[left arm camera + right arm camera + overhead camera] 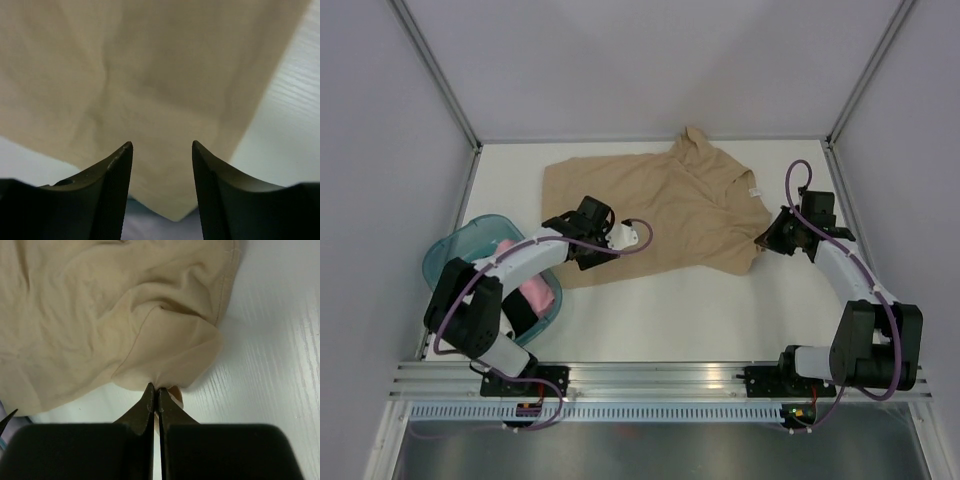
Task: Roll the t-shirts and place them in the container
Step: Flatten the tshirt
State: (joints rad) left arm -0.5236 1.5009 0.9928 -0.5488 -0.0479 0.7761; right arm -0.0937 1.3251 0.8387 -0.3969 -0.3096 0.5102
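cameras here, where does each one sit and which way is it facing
left wrist: on the left arm's wrist, looking along the open left gripper at the tan t-shirt; both fingertips show.
right wrist: on the right wrist, looking along the shut right gripper, which pinches the shirt's edge.
top external: above and behind the bases, looking down at the table, teal basket and both arms.
shared: all three see the t-shirt.

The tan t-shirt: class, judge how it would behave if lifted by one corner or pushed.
Probably floppy: the tan t-shirt puckers into folds where the right gripper pinches it. Likely light: thin cloth lying flat on the table. Pushed, it would probably bunch, not slide.
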